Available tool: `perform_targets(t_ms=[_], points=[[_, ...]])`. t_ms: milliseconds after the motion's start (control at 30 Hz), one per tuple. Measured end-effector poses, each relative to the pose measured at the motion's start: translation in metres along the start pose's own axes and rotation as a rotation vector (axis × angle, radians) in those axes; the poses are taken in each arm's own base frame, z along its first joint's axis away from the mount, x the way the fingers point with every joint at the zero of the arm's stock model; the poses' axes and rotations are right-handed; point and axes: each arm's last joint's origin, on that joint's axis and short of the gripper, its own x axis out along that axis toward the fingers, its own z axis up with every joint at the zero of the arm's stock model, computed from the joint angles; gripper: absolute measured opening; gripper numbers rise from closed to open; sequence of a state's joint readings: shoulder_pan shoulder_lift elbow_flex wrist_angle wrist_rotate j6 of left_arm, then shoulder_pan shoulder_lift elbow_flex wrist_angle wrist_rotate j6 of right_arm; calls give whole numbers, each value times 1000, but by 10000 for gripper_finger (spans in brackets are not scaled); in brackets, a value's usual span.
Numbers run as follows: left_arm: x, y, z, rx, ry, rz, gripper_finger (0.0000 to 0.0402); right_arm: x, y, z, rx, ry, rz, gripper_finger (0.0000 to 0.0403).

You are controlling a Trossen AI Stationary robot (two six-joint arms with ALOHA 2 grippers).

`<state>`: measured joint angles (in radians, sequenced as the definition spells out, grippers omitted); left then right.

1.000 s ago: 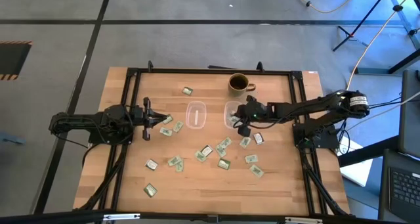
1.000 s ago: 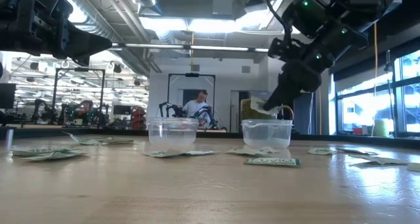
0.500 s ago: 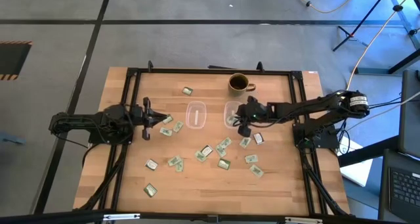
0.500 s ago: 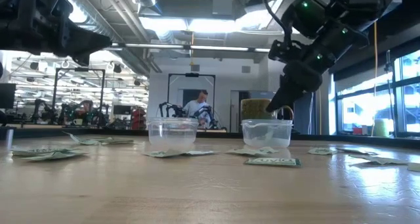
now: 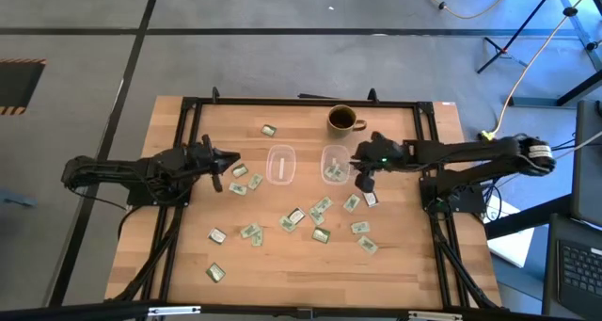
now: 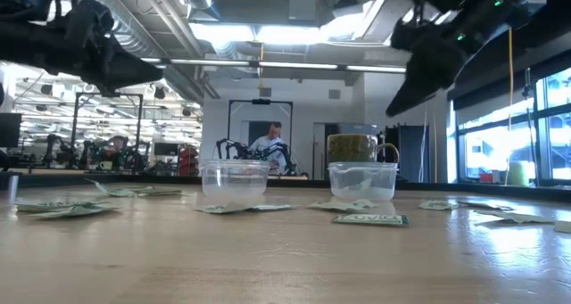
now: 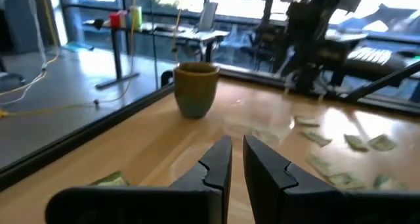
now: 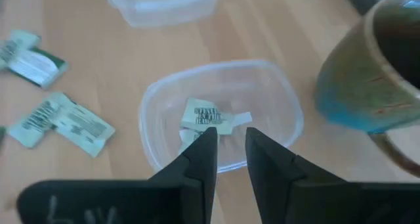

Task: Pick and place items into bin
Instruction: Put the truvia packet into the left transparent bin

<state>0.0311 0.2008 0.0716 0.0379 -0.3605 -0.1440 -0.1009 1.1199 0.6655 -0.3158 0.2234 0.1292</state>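
Right now the right gripper [image 8: 226, 145] has its jaws a narrow gap apart with nothing between them, held above the clear bin [image 8: 220, 112], where a couple of packets [image 8: 209, 119] lie on the bottom. In the high view the right gripper [image 5: 365, 175] sits at the bin's [image 5: 335, 164] 3 o'clock edge, brown mug [image 5: 342, 120] at 12 o'clock from the bin. Second clear bin [image 5: 281, 164] sits just beside, at 9 o'clock, apparently empty.

Left gripper [image 5: 221, 164] hangs above the table at the left, jaws almost together, empty; in its wrist view the fingers [image 7: 220, 161] show only a slit.

Loose packets [image 5: 320, 208] are scattered on the table [image 5: 395, 264], mostly at 6 to 7 o'clock from the right gripper. Nearest is one [image 5: 369, 199] close by at 6 o'clock, another [image 5: 352, 204] beside it; its long axis seems to run roughly 12 to 6, hard to tell. Right arm is clearly nearer these. Left arm is nearer the pair [image 5: 241, 184] at 4 to 5 o'clock from its jaws.
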Motion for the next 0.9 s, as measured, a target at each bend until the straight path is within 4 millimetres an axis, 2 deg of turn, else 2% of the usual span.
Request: perform_targets(t_ms=[133,267,367,633,767,900], points=[[8,-4,9,39,110,23,34,-17,-3,2,22,-89,12,85],[18,-10,19,105,291,40,35,-25,-5,5,32,-139,18,85],[26,-14,23,108,432,45,49,-24,-5,6,32,-147,19,85],[49,-22,34,-22,601,132,129,-13,-2,5,20,-112,13,85],[54,-16,28,-61,727,228,156,-8,-1,3,9,-84,10,85],[61,-10,17,-99,844,239,161,-4,-1,2,0,-67,7,85]])
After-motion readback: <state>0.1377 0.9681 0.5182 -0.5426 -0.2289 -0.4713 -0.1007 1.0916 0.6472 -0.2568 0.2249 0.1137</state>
